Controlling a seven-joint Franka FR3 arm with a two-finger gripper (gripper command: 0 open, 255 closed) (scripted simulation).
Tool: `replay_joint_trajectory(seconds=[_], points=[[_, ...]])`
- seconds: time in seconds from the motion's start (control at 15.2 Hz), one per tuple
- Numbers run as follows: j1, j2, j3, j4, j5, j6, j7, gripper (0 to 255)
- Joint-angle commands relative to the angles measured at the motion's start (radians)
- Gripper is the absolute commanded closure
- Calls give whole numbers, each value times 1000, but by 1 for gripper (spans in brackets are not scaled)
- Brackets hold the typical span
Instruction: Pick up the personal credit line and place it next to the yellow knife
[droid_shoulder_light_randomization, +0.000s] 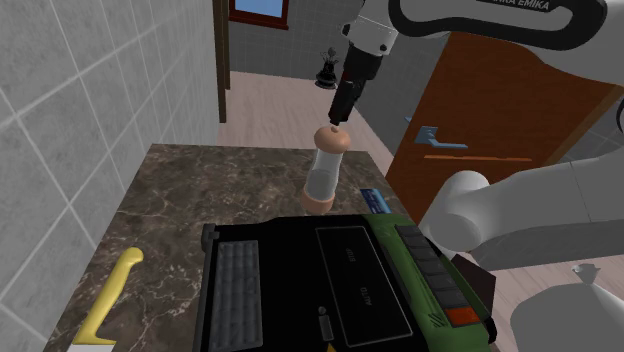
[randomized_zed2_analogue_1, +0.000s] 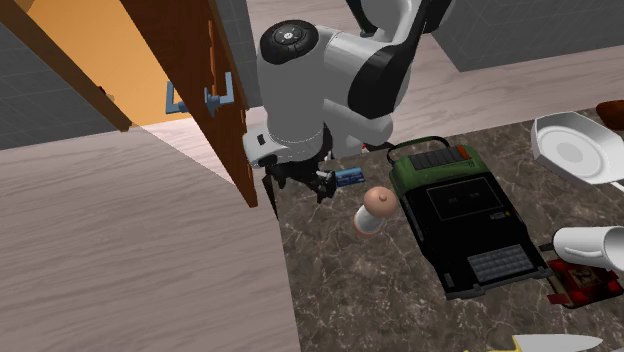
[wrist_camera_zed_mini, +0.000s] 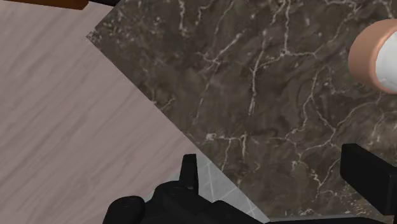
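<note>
The credit card (droid_shoulder_light_randomization: 375, 200) is a small blue card lying at the marble counter's (droid_shoulder_light_randomization: 200, 190) edge on the shoulder view's right, beside the green-and-black recorder (droid_shoulder_light_randomization: 340, 285). In the second exterior view the blue card (randomized_zed2_analogue_1: 348, 176) lies just beside my gripper (randomized_zed2_analogue_1: 297, 190). The yellow-handled knife (droid_shoulder_light_randomization: 110, 300) rests at the counter's near left corner, far from the card. My gripper (droid_shoulder_light_randomization: 334, 115) hangs high over the counter's far end. In the wrist view the gripper (wrist_camera_zed_mini: 278, 175) is open and holds nothing, over the counter's corner.
A tan and white grinder (droid_shoulder_light_randomization: 322, 170) stands upright between the gripper and the recorder, also in the wrist view as the grinder (wrist_camera_zed_mini: 378, 54). A brown door (droid_shoulder_light_randomization: 480, 130) is close to the card's side. A white dish (randomized_zed2_analogue_1: 575, 150) and a white cup (randomized_zed2_analogue_1: 590, 245) sit beyond the recorder (randomized_zed2_analogue_1: 465, 215).
</note>
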Motion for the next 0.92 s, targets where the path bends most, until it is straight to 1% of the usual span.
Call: replay_joint_trajectory(seconds=[0.0, 0.26, 0.46, 0.66, 0.86], points=[[0, 0, 0, 0, 0, 0, 0, 0], [-56, -8, 16, -56, 44, -114, 178, 0], [-94, -26, 27, -106, 90, -199, 315, 0], [-130, -53, 38, -161, 150, -284, 457, 0], [-166, -93, 52, -220, 223, -368, 607, 0]])
